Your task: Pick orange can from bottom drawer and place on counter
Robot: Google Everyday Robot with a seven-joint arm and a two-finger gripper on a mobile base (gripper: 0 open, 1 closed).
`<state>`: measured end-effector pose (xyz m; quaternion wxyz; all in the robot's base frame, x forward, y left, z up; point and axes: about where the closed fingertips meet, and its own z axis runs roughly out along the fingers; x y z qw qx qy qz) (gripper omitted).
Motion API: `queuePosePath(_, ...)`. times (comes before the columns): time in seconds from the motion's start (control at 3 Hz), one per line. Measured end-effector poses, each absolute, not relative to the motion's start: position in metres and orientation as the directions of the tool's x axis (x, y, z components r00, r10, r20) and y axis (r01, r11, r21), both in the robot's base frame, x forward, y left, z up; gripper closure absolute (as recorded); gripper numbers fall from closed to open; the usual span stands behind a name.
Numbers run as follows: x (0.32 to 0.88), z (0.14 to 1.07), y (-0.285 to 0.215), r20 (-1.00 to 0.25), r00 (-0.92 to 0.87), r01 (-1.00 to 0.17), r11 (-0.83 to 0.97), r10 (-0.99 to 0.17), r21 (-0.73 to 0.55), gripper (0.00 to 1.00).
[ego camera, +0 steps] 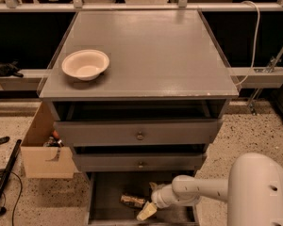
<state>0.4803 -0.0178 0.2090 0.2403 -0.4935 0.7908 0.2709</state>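
The orange can (132,201) lies on its side in the open bottom drawer (107,192), the lowest dark grey tray at the bottom of the camera view. My gripper (150,200) reaches into the drawer from the right, on a white arm. It is open, with one cream fingertip (146,213) in front of the can's right end and the other behind it. The can's right end sits at the mouth of the gap. The counter (151,55) is the broad grey cabinet top above.
A cream-white bowl (85,64) stands at the counter's left front. Two shallower drawers with round knobs (139,136) stick out slightly above the bottom drawer. A cardboard box (43,150) and a black pole (4,179) are on the floor at the left.
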Motion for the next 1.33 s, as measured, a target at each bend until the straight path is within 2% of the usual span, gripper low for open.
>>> queuePosePath(0.67, 0.493, 0.175, 0.015, -0.641, -0.379, -0.921, 0.337, -0.667, 0.194, 0.00)
queuePosePath(1.33, 0.502, 0.145, 0.017, -0.645, -0.364, -0.924, 0.349, -0.672, 0.157, 0.00)
